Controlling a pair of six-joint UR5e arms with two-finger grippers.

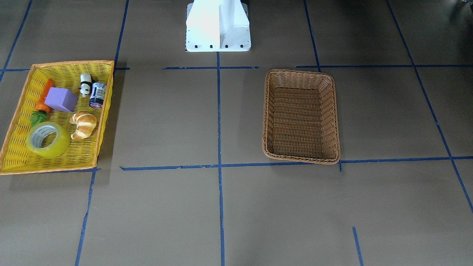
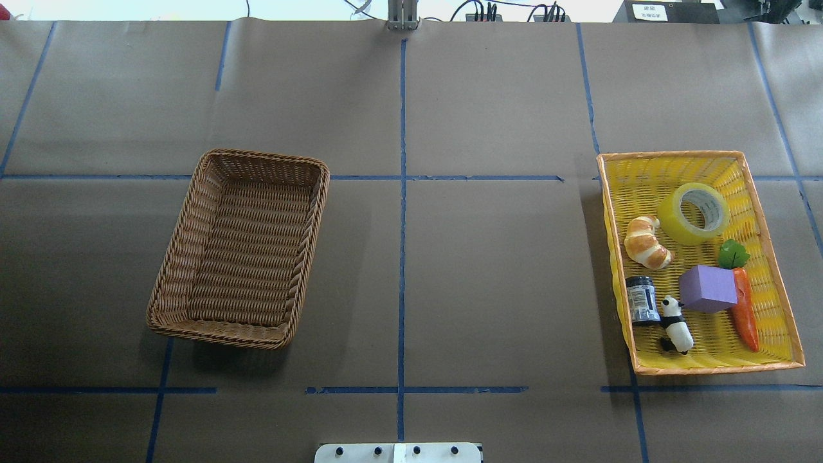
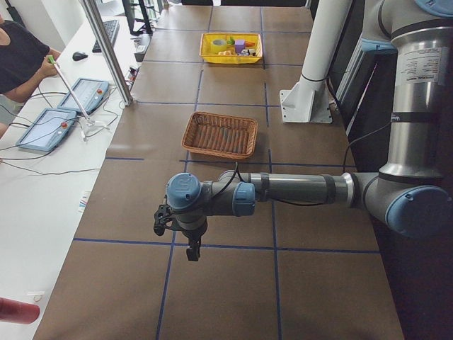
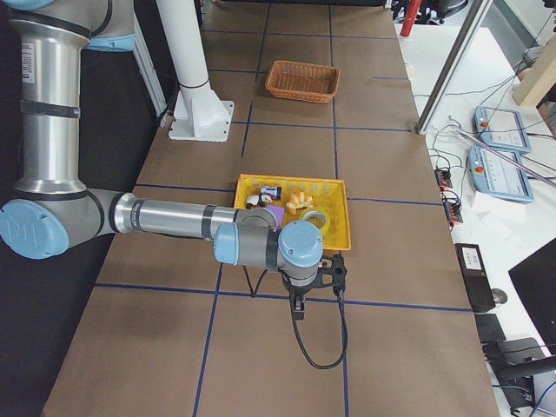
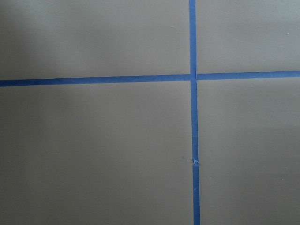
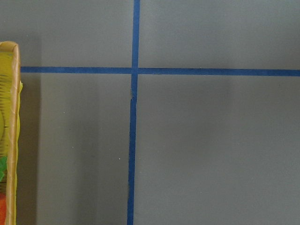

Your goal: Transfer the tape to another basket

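Observation:
The tape (image 1: 48,139), a yellow translucent roll with a grey-white core, lies in the shallow yellow tray (image 1: 70,62); the overhead view shows it (image 2: 693,213) at the tray's far end. The deep brown wicker basket (image 2: 193,212) stands empty on the other half of the table (image 1: 334,111). My left gripper (image 3: 190,248) hangs over bare table, well short of the brown basket (image 3: 219,134). My right gripper (image 4: 298,308) hangs over bare table just beside the yellow tray (image 4: 340,217). Both show only in side views, so I cannot tell whether they are open or shut.
The yellow tray also holds a croissant (image 2: 647,242), a purple block (image 2: 707,289), a carrot (image 2: 746,315), a panda figure (image 2: 676,325) and a small dark jar (image 2: 643,300). The white robot base (image 1: 218,26) stands at the table's edge. Blue tape lines grid the table.

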